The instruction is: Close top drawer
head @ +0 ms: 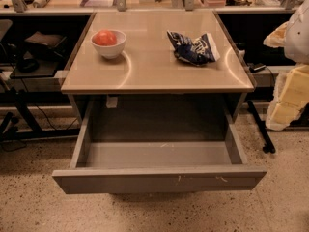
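Note:
The top drawer (159, 180) of the small grey cabinet is pulled far out toward me. Its flat handle-less front faces me, with small pale scratch marks right of centre. The drawer's inside (157, 154) is bare. The two lower drawer fronts are hidden behind it. My gripper is in view. Its pale cream fingers and white body show at the right edge, off to the right of the drawer and apart from it.
On the tan cabinet top (154, 71) stand a white bowl (109, 46) holding a red round fruit, and a crumpled blue snack bag (193, 48). A black stand leg (260, 127) is on the floor at the right. Dark furniture and cables are at the left.

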### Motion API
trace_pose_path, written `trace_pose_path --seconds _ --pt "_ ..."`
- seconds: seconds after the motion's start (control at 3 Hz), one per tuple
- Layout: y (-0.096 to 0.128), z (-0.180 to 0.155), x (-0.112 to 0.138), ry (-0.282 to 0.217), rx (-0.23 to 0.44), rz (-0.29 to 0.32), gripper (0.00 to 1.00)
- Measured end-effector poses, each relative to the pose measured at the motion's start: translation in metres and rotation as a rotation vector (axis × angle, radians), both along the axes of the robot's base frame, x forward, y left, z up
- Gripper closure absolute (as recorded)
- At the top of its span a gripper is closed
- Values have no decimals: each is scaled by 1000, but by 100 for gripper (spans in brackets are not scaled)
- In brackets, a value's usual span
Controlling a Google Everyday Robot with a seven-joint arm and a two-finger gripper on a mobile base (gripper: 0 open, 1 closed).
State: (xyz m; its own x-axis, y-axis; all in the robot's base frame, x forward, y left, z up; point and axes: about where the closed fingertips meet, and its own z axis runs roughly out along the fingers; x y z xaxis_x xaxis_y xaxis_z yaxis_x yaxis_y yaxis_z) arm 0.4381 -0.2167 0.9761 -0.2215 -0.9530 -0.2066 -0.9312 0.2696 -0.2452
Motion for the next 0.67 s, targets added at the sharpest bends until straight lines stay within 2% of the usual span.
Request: trace_pose_path --seconds 0.33,0.67 --pt "0 0 0 0 0 0 0" --pt "5 -19 -5 2 14 15 0"
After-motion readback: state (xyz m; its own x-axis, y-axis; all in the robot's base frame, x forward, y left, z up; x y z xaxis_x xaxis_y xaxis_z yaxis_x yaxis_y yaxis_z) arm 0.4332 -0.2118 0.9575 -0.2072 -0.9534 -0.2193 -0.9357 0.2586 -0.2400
